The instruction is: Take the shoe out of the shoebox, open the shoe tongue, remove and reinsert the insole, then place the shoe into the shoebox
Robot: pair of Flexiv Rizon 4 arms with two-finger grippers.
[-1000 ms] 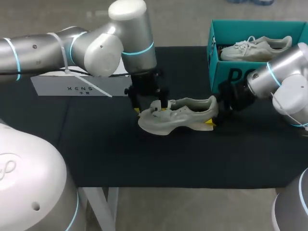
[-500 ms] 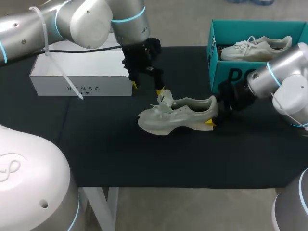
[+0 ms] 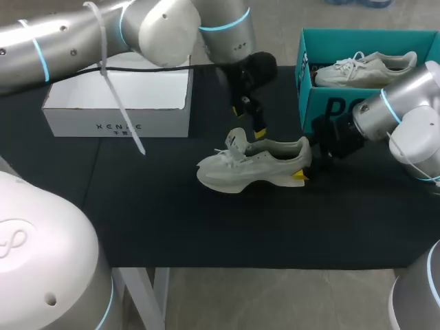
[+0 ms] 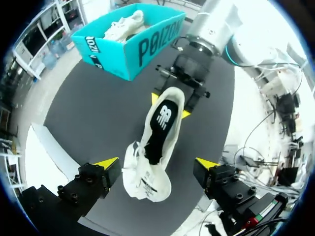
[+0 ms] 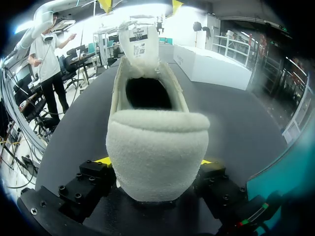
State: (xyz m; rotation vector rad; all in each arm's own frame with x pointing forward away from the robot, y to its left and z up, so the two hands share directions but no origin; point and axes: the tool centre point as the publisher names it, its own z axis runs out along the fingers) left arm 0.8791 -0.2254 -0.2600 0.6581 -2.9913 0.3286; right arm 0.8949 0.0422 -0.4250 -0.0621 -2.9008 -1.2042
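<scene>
While the white box (image 3: 117,103) sits at the left, your left gripper (image 3: 253,117) hangs above the shoe (image 3: 254,165), jaws apart. The shoe stands on the table, tongue (image 3: 237,141) raised. Your right gripper (image 3: 302,165) clamps its heel, fingers mostly hidden. Beyond it, the teal shoebox (image 3: 323,103) holds a second shoe (image 3: 364,69).

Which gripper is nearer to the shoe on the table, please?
Right. The right gripper is shut on the shoe at its heel, a finger on each side; the left gripper hangs open above the raised tongue, clear of it.
</scene>
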